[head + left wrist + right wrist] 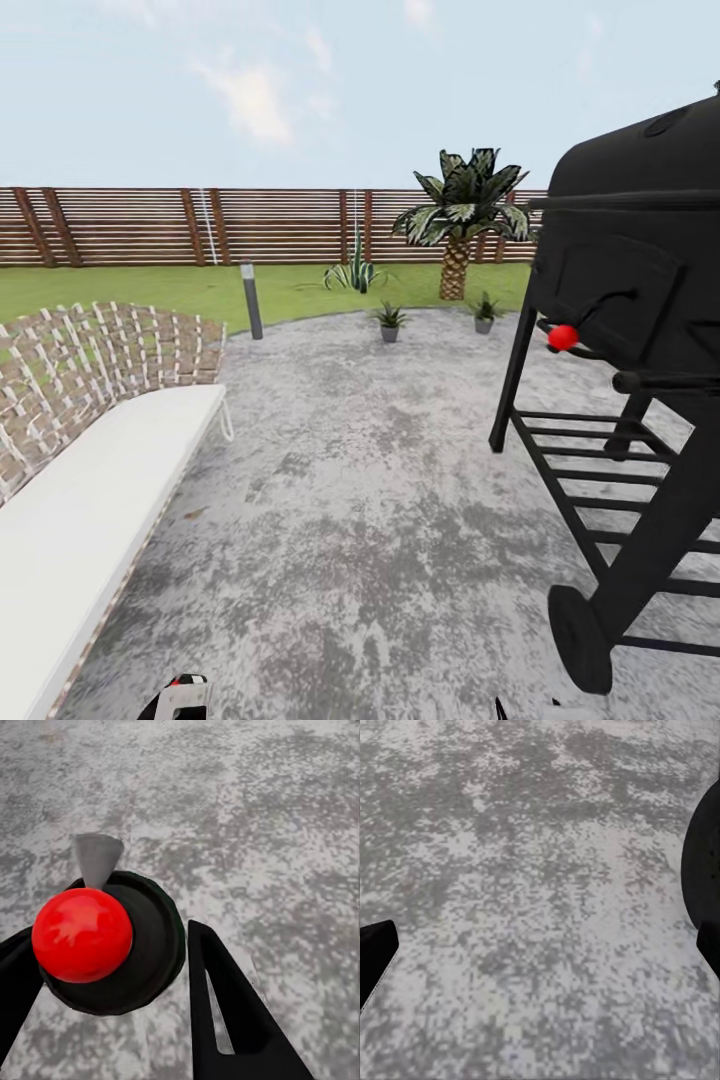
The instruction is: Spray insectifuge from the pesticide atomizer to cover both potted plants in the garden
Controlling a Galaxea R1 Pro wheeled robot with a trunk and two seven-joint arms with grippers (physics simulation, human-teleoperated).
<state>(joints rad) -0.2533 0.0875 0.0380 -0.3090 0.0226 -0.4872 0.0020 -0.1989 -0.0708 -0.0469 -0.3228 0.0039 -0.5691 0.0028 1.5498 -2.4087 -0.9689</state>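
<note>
**Left end effector**: In the left wrist view it is clenched on the pesticide atomizer, seen from above. The dark round top sits between the two black fingers. A glossy red ball rests on that top, and a grey cone-shaped nozzle projects from its rim. The bottle body below the top is hidden. The atomizer is off the ground, with the grey speckled patio beneath it.

**Right end effector**: Released. In the right wrist view the black fingertips sit at opposite edges of the frame with bare patio between them and nothing held. A rounded black shape stands beside one fingertip; I cannot tell what it is.

**Head view, surroundings:**
- The stone patio runs from the centre of the frame out towards 12 o'clock.
- The two potted plants stand at its far rim, apart from each other: one at about 12 o'clock, the other at about 1 o'clock. Both are upright in grey pots.
- Beyond them on the lawn are a striped agave and a palm, in front of the slatted wooden fence.
- A short grey post light stands at the patio edge at 11 o'clock.
- A wicker seat with a white cushion lies at 9 o'clock.
- A black barbecue grill with a red knob stands close by at 3 o'clock.
</note>
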